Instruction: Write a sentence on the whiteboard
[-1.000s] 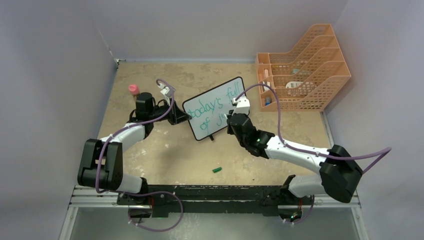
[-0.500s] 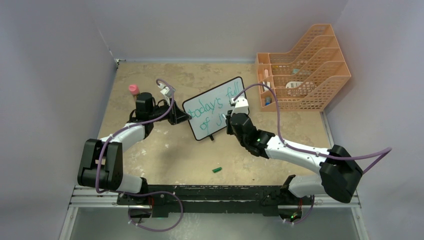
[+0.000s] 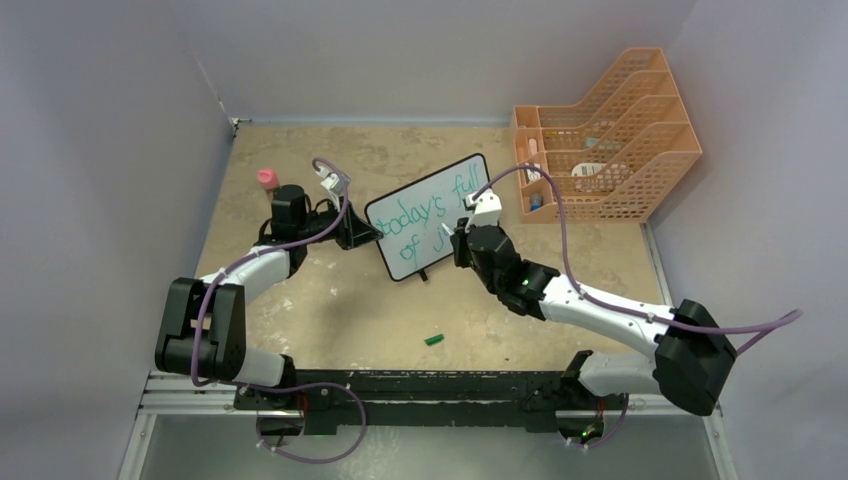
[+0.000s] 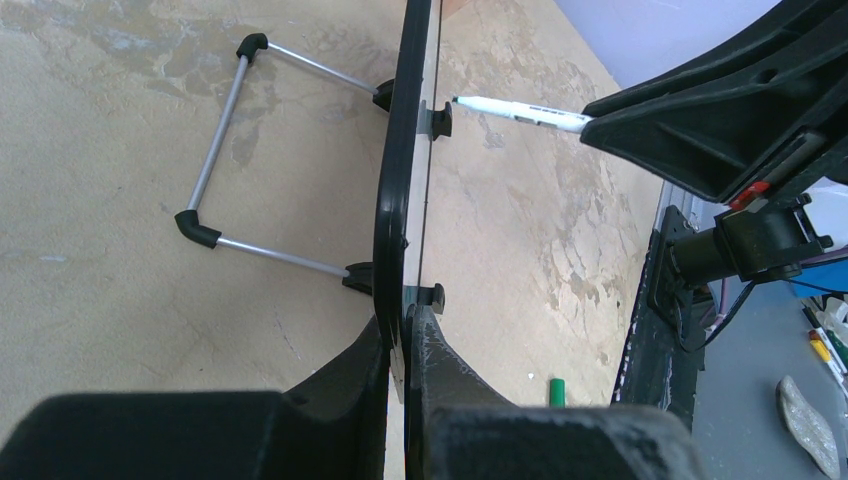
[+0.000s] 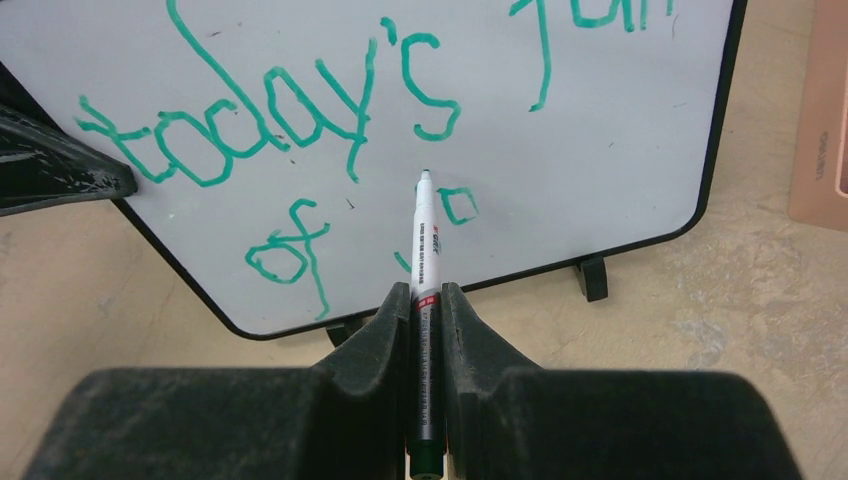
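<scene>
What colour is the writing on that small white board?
Teal green handwriting on the black-framed whiteboard, clearest in the right wrist view.

orange rack [image 3: 620, 190]: far right | green cap [image 3: 434, 340]: near edge | pink-topped item [image 3: 267, 179]: left

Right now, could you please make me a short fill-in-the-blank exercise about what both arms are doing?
1. The right tool is shut on a ____.
2. The left tool grips the edge of the ____.
3. The first word written there is ____.

Missing words: marker; whiteboard; today's.
</scene>
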Available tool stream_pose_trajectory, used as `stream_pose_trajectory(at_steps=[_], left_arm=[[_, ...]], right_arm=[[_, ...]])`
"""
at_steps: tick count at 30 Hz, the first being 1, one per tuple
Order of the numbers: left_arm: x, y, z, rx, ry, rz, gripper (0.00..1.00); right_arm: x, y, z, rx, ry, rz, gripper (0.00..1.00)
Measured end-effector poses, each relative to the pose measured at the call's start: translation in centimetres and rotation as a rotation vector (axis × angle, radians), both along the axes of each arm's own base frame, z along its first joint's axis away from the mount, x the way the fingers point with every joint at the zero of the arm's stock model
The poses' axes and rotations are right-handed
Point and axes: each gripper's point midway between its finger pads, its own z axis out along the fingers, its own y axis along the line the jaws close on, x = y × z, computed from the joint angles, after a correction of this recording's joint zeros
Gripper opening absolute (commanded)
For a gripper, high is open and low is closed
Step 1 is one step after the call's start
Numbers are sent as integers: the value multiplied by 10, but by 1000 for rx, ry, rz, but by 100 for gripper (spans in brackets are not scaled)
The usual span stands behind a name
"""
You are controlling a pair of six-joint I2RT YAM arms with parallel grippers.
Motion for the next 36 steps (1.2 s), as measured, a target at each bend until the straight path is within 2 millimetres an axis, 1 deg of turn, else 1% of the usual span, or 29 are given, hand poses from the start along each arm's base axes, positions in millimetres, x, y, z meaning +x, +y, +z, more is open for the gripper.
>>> stream_pose_trajectory(at_steps=[3,5,10,14,22,33,36], left_arm=[[0,0,0,0,0,0,0],[0,0,0,0,0,0,0],[0,0,0,0,0,0,0],[0,0,0,0,0,0,0],[0,0,0,0,0,0,0],[0,0,0,0,0,0,0],[0,0,0,0,0,0,0]], right_arm=[[-1,-3,7,12,-16,-5,0],[-1,-7,7,12,-19,-15,0],[4,-18,2,-5,-16,-54,0],[7,-23,-2,-13,-8,-68,0],[8,-21,-11,-28,10,-61,0],[8,-16,-9,-11,9,-41,0],[8,-16,-12,-16,12,-41,0]])
